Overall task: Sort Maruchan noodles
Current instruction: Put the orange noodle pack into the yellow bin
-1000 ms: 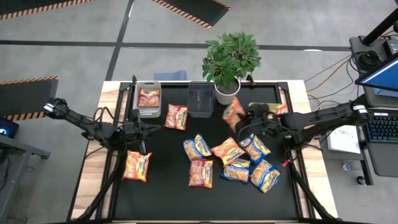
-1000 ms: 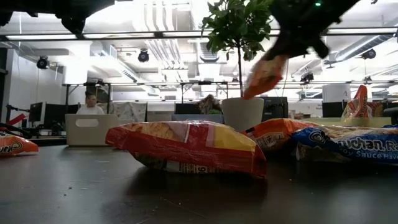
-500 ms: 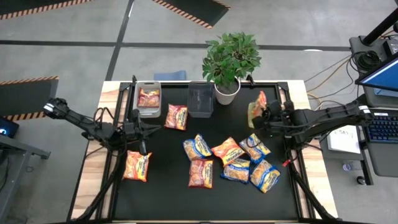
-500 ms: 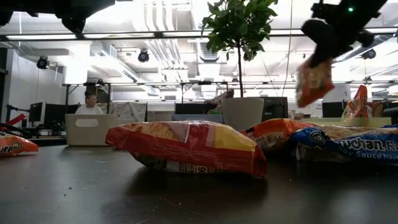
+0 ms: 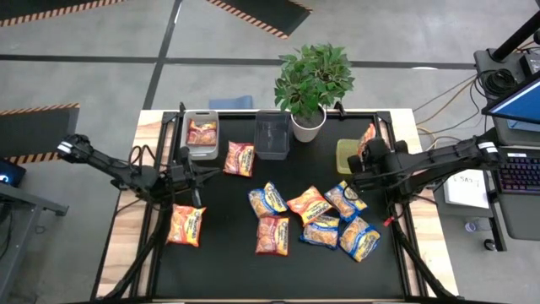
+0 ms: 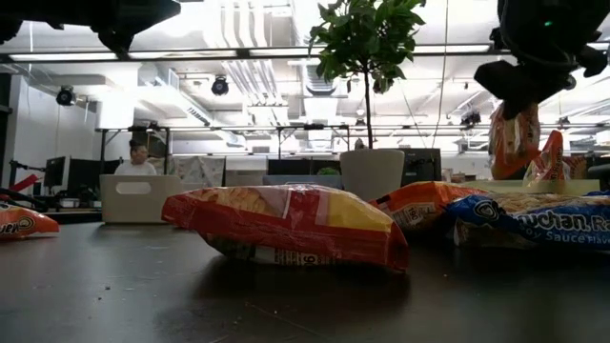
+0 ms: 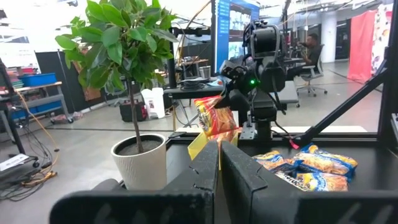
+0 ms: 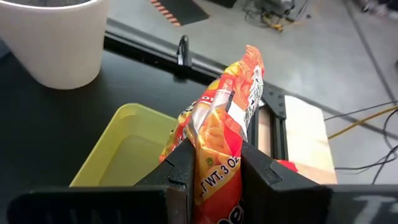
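Note:
My right gripper (image 5: 369,152) is shut on a red-orange Maruchan noodle packet (image 8: 219,134) and holds it over a yellow-green bin (image 5: 344,157) at the table's far right. My left gripper (image 5: 195,177) hovers shut and empty over the table's left side, above a lone packet (image 5: 187,225) that lies flat. Several more packets (image 5: 309,218), blue-and-yellow and orange, lie flat in a loose heap at mid-table. Another packet (image 5: 239,158) lies near the bins. A grey bin (image 5: 202,145) at the far left holds one packet. My right gripper pinches the packet's two flat faces (image 8: 214,165) between its two fingers, near the packet's closer end. The fingers slant down from the table's right side. The packet stands on edge, its far end (image 8: 252,59) jutting past the fingertips, lifted clear above the bin (image 8: 121,158).
A dark bin (image 5: 272,135) stands between the grey bin and a potted plant in a white pot (image 5: 307,127) at the far edge. A black frame rail (image 5: 384,127) runs behind the yellow-green bin. The table's near strip is bare black mat.
My right gripper has carried the packet from beside the plant pot toward the table's right edge, to above the yellow-green bin, and has tipped downward and rolled. The packet has swung round with it, staying clear of the table.

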### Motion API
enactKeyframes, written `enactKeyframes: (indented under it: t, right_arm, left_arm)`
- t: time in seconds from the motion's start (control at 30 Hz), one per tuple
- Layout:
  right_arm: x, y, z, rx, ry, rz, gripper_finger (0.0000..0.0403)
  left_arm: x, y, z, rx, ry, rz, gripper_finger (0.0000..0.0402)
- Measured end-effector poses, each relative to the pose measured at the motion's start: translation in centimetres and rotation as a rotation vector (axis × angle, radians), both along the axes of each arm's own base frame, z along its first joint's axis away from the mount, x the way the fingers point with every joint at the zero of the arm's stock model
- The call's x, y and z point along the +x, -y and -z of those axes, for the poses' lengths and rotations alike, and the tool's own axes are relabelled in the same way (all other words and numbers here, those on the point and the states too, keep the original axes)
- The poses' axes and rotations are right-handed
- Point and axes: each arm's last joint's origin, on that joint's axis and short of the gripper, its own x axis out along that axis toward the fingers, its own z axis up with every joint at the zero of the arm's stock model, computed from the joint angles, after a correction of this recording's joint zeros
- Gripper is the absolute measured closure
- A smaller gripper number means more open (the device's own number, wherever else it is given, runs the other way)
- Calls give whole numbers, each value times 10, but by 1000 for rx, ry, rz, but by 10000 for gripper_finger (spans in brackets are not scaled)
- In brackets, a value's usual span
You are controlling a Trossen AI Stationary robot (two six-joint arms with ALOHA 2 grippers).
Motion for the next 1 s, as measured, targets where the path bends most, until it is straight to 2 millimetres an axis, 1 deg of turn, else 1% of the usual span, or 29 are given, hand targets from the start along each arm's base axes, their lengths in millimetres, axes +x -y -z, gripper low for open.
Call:
enactKeyframes:
  t: [0.17, 0.47, 1.0]
  right_arm:
    - [7, 0, 10, -63, -34, 17, 335]
    - [20, -1, 39, -85, -143, 65, 335]
    - [49, -5, 87, -121, -323, 69, 335]
  left_arm:
    - [2, 0, 1, 4, -10, -2, 402]
    - [4, 1, 3, 11, -24, -2, 402]
    - [8, 3, 8, 24, -56, -2, 402]
